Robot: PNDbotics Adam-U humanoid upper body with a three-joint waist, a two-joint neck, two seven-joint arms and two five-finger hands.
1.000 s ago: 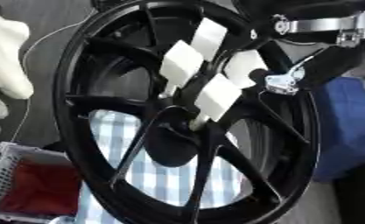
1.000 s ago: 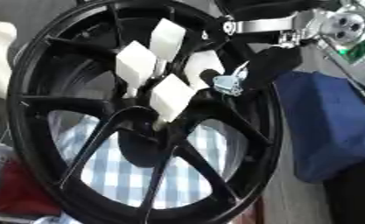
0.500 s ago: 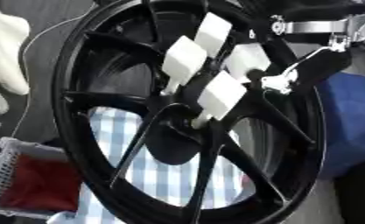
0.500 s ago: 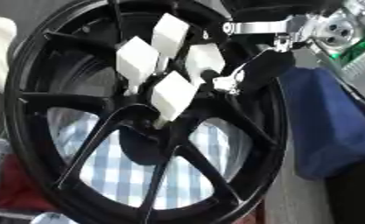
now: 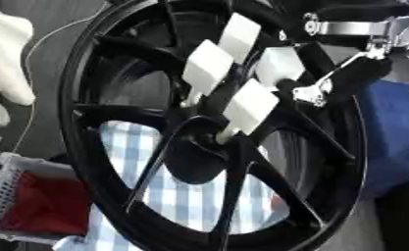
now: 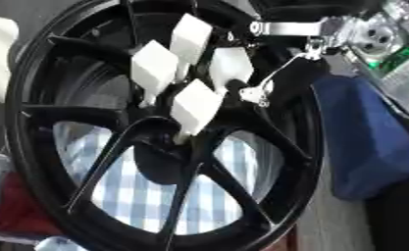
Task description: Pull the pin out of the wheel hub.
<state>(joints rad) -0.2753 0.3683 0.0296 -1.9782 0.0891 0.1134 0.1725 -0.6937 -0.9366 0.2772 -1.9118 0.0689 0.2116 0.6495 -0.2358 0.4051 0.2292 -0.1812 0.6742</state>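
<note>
Black spoked wheel hub (image 5: 242, 162) stands nearly upright and fills most of both views, slightly tilted. Four white block-shaped tags sit clustered over the upper spokes near the centre; the lowest one (image 5: 248, 105) and the left one (image 5: 206, 68) each taper down to a thin white stem that meets the hub centre. Which of these is the pin cannot be told; the white tags with their stems look like candidates.

Right hand (image 6: 327, 34) enters from the upper right corner, above and to the right of the tag cluster. Visible: silver bracket, a thin silver link running down-left, ending in a small silver piece (image 5: 309, 93) that lies just beside the rightmost white tag (image 5: 280, 66). Contact with the tag cannot be confirmed. Fingers are dark against the dark wheel; open or closed cannot be told.

A white gloved hand (image 5: 6, 59) shows at the left edge, fingers hanging relaxed and straight, apart from the wheel rim, holding nothing.

Behind the wheel: one blue-and-white checked cloth (image 5: 177, 196) seen through the lower spokes; one white basket (image 5: 10, 196) with red contents at the lower left corner; one blue bag or cushion (image 6: 362, 142) at the right.
</note>
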